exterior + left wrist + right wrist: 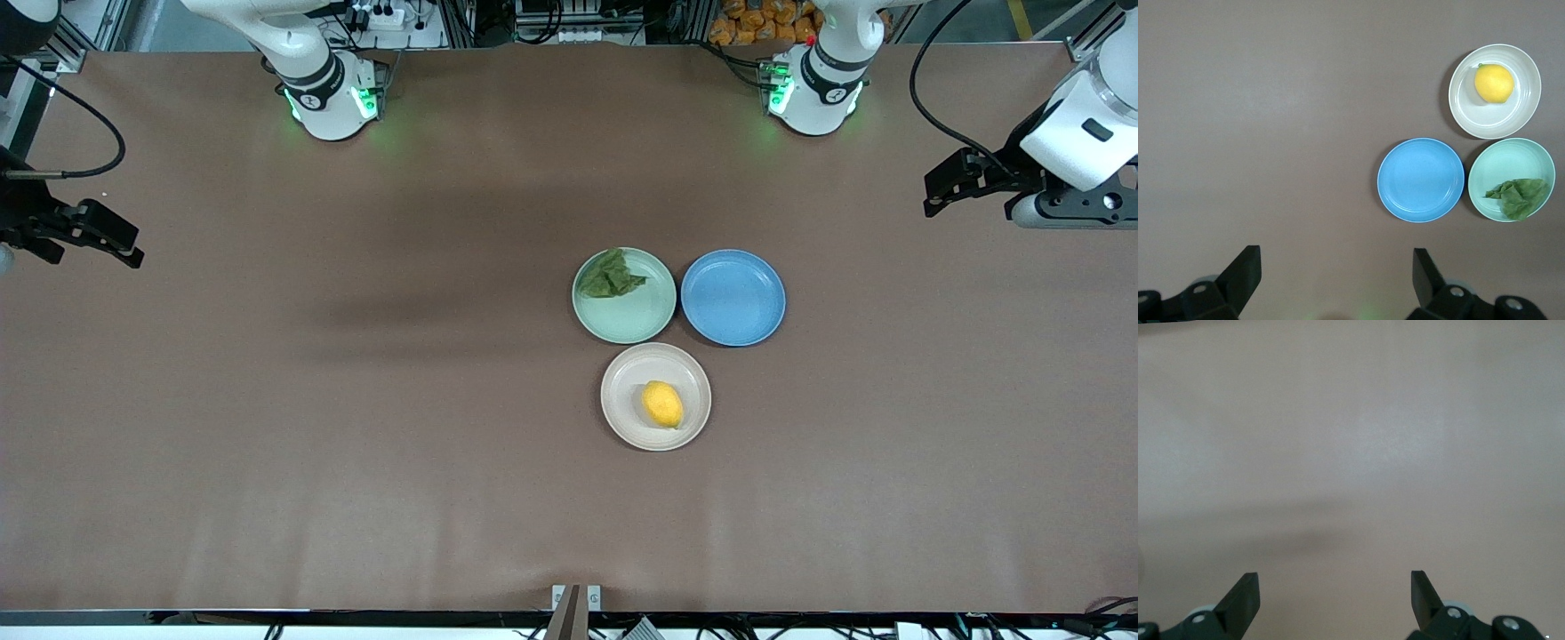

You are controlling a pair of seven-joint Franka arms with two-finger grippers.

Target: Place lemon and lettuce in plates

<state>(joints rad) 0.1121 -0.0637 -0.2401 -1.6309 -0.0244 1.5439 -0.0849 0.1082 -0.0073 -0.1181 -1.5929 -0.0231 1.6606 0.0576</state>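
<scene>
The lemon (662, 404) lies in the beige-white plate (622, 418), the plate nearest the front camera. The lettuce (611, 276) lies in the pale mint green plate (636, 322). In the left wrist view the lemon (1493, 83) is in the beige plate (1485, 121) and the lettuce (1518, 195) in the mint plate (1501, 160). My left gripper (941, 188) is open and empty, held high over the left arm's end of the table; it also shows in its wrist view (1337, 263). My right gripper (120, 244) is open and empty over the right arm's end, also in its wrist view (1335, 587).
An empty blue plate (733, 297) sits beside the mint plate, toward the left arm's end; it shows in the left wrist view (1421, 179). The three plates touch or nearly touch. The brown table (356, 400) stretches bare around them.
</scene>
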